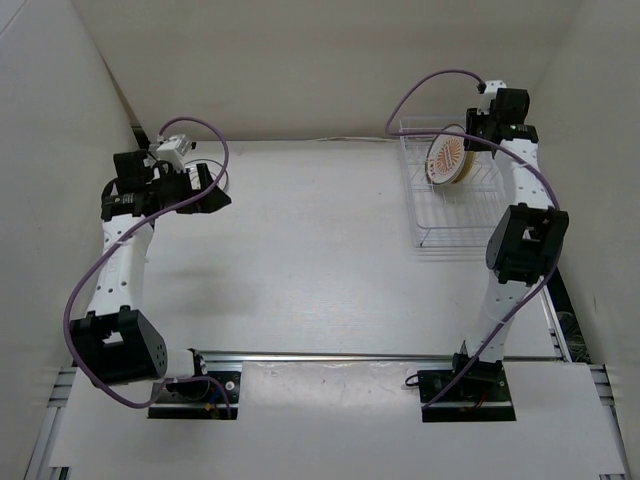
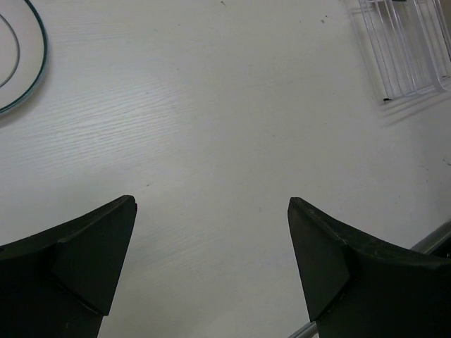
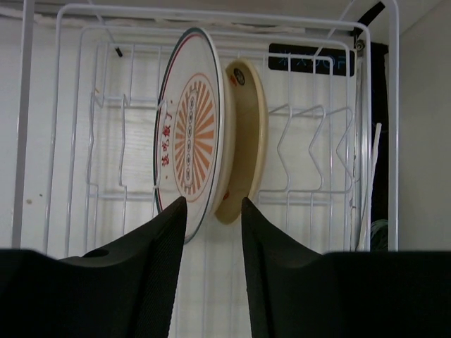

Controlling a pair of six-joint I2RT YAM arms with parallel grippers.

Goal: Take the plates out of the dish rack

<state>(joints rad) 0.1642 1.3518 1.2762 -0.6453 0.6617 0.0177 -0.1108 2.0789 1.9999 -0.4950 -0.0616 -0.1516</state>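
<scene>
The white wire dish rack (image 1: pixel 445 225) stands at the back right, also seen in the left wrist view as the dish rack (image 2: pixel 409 49). Two plates stand upright in it: a white sunburst plate (image 1: pixel 443 157) (image 3: pixel 189 137) and a plain tan plate (image 1: pixel 463 170) (image 3: pixel 248 134) behind it. My right gripper (image 1: pixel 472 140) (image 3: pixel 213 202) has its fingers narrowed on either side of both plates' lower rims; contact is unclear. My left gripper (image 1: pixel 215 195) (image 2: pixel 211 204) hangs open over bare table. A white plate with dark rings (image 2: pixel 17 63) (image 1: pixel 222 180) lies flat beside it.
White walls close in the table at the back and both sides. The right arm's elbow (image 1: pixel 525 240) hangs over the rack's near right corner. A metal rail (image 1: pixel 340 356) runs along the near edge between the arm bases. The rack's right slots (image 3: pixel 310 155) hold nothing.
</scene>
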